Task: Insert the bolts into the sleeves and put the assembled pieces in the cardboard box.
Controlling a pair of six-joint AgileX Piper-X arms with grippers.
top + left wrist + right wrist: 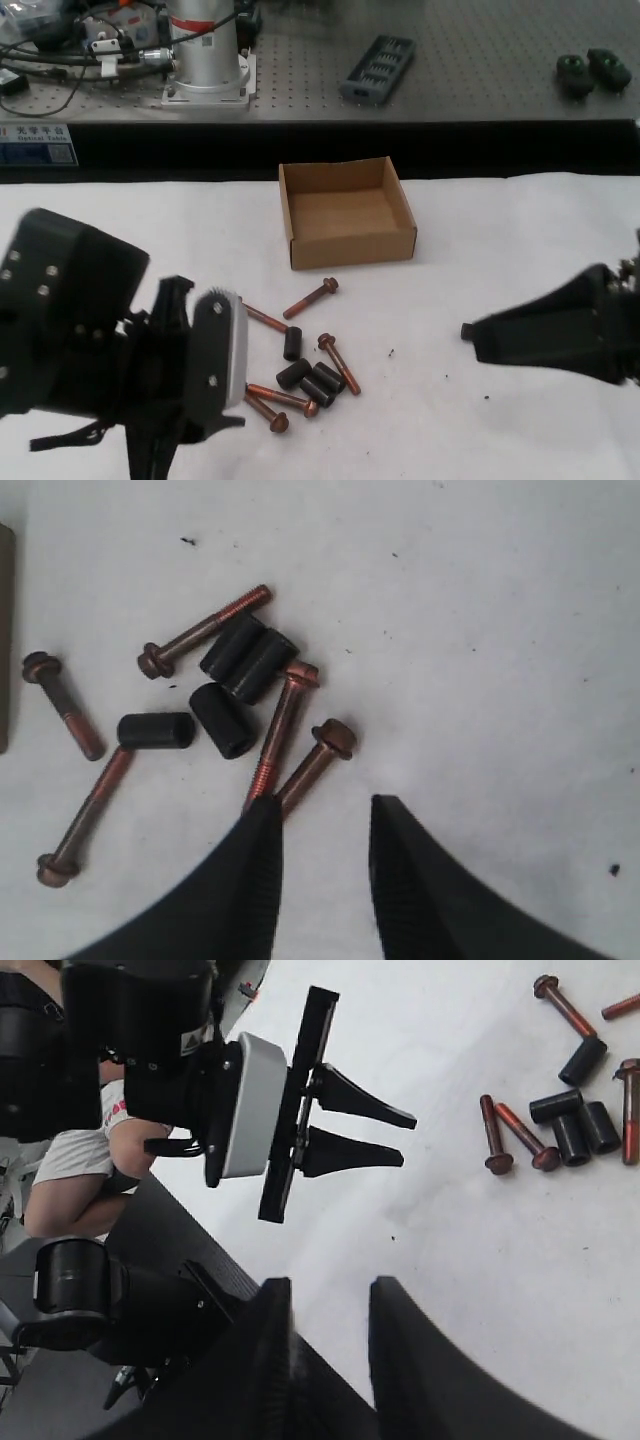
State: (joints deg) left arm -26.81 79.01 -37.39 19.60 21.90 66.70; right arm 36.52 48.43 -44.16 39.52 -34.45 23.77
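Checking the bench from the high camera: the cardboard box (352, 247) stands with its top open at the far middle of the white sheet (520, 230). Five copper bolts (205, 630) and four black sleeves (222, 720) lie loose in one cluster on the sheet, just nearer than the box. My left claw (322, 805) hovers at the cluster's near-left edge, fingers slightly apart and gripping nothing; one fingertip (262, 830) overlaps a bolt's end. My right claw (328, 1288) hangs well to the right of the cluster, with a narrow gap and nothing between the fingers.
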